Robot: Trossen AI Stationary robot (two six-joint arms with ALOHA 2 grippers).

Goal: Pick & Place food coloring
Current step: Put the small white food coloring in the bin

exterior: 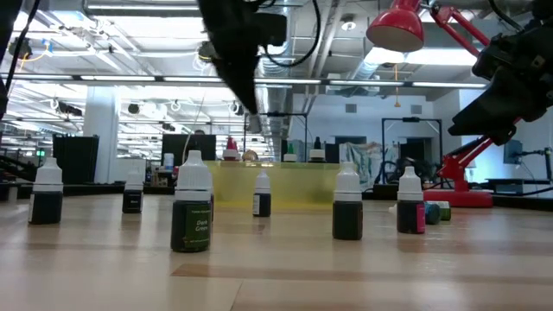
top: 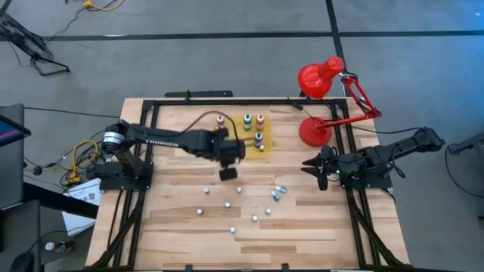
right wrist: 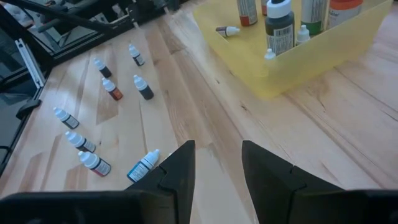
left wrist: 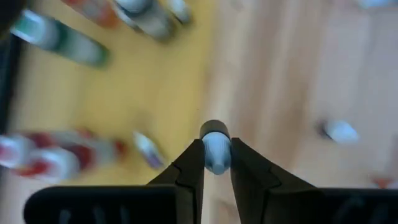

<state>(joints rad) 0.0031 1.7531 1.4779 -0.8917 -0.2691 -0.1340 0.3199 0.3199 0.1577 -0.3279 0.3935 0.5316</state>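
My left gripper (top: 229,168) hangs above the table by the near edge of the yellow tray (top: 266,152), shut on a tiny dropper bottle of food coloring (left wrist: 215,140) with a white cap and a dark body. The tray holds several bigger bottles (top: 258,138) standing upright. Several more small bottles (top: 227,204) stand or lie scattered on the wooden table (top: 174,227) nearer the front; the low view shows them upright on their bases (exterior: 192,214). My right gripper (top: 321,171) waits open at the right side, nothing between its fingers (right wrist: 217,168). My left gripper pinches the small bottle at its white cap (left wrist: 216,157) between the tips of its two fingers (left wrist: 189,167). The fingers slant down from above. The dark body (left wrist: 214,128) hangs below the fingers, lifted clear of the table beside the tray.
A big red desk lamp (top: 321,78) stands at the back right, its base (top: 313,133) on the table next to the tray. A black frame (top: 197,98) runs round the table's edges. Bare wood lies along the table's front and left.
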